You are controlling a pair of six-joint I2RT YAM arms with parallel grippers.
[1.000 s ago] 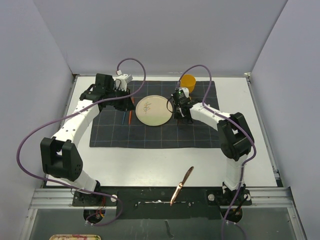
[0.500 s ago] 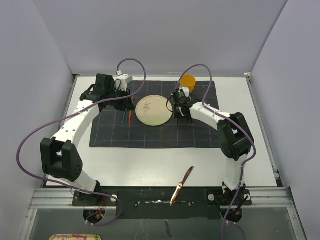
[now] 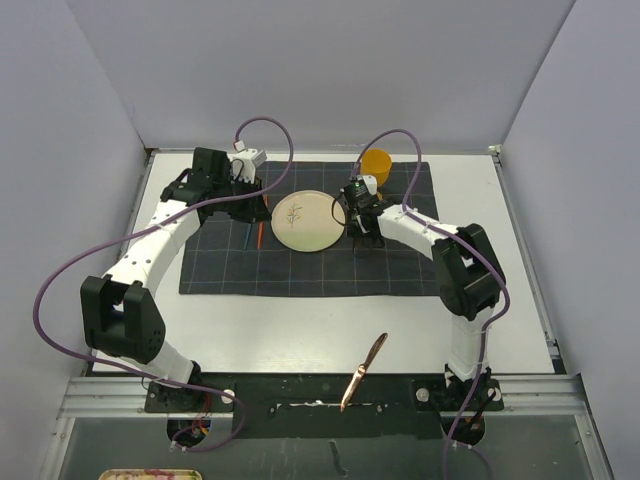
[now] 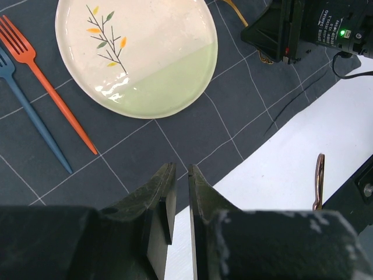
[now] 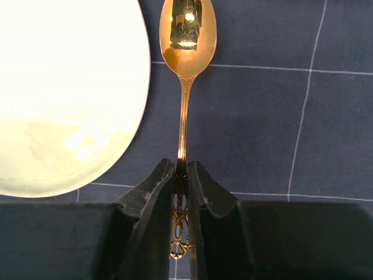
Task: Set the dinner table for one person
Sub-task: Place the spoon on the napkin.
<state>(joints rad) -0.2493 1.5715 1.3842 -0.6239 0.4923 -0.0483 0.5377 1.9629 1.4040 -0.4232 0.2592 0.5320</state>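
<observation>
Plate (image 3: 307,221) centre frame on grey cloth (image 3: 220,270) over white table (image 3: 300,335); two forks (image 4: 41,99) left of plate, cup (image 3: 376,162) upper right, knife (image 3: 363,372) low on bare table. Right gripper (image 5: 181,169) clamped on spoon (image 5: 186,41) handle beside plate rim, handle end visible between fingers. Left gripper (image 4: 181,178) nearly closed, empty, above cloth edge.

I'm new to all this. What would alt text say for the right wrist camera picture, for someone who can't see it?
Two black gripper fingers pinch the handle of a shiny gold spoon, whose bowl points away over a dark grey gridded cloth. A pale plate, cream shading to green, lies just left of the spoon without touching it.
</observation>
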